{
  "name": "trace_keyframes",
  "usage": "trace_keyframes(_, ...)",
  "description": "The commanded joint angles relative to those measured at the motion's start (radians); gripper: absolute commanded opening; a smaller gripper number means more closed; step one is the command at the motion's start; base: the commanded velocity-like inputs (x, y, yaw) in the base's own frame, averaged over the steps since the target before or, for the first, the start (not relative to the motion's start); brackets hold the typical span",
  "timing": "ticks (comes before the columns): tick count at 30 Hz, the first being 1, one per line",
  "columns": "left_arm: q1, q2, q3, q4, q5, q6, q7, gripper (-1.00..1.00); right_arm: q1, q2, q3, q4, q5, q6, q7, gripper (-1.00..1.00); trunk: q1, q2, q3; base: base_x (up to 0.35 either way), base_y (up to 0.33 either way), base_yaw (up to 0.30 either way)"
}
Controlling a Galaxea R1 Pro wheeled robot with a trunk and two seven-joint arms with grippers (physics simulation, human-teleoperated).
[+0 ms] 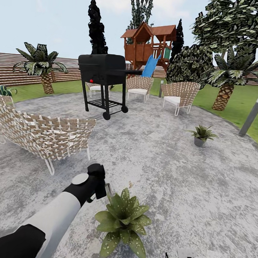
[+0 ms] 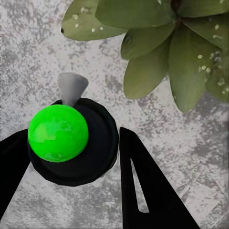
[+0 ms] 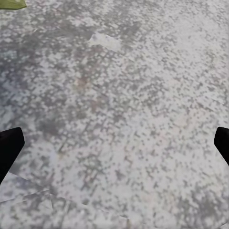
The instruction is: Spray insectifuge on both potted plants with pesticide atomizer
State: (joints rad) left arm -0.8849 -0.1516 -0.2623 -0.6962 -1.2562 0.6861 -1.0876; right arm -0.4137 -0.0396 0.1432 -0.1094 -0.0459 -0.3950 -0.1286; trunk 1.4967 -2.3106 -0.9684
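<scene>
Already your left gripper (image 2: 71, 157) is clamped on the pesticide atomizer (image 2: 67, 138), its black fingers pinching the round body beneath the green cap, grey nozzle aimed at the paving just beside the near potted plant (image 1: 123, 221). It looks light, rigid and probably slick, so grip the body, not the cap. The far potted plant (image 1: 201, 135) stands well apart. Your right gripper (image 3: 114, 148) hangs spread over bare patio (image 1: 171, 178).
</scene>
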Motion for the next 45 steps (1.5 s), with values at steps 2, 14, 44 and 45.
trace_keyframes(2,-0.001,0.000,0.001,-0.005,-0.005,0.007,-0.010,-1.00,-0.001,0.000,0.009,0.001,-0.005,-0.002,-0.005,1.00,0.000,0.000,-0.001,0.000,0.000,0.000)
trace_keyframes(14,-0.002,0.024,0.005,-0.005,0.087,-0.003,-0.012,-1.00,-0.001,0.003,0.009,0.001,-0.005,-0.002,-0.005,1.00,0.000,0.000,-0.001,0.000,0.000,0.000)
trace_keyframes(44,0.003,0.024,-0.002,0.007,0.082,-0.008,-0.042,-1.00,-0.001,0.001,0.007,0.000,-0.005,-0.002,-0.005,1.00,0.000,0.000,0.001,-0.024,0.127,-0.114)
trace_keyframes(45,0.002,0.024,-0.004,0.007,0.081,-0.008,-0.058,-1.00,-0.001,0.001,0.007,0.001,-0.005,-0.002,-0.005,1.00,0.000,0.000,0.001,0.008,0.177,-0.265)
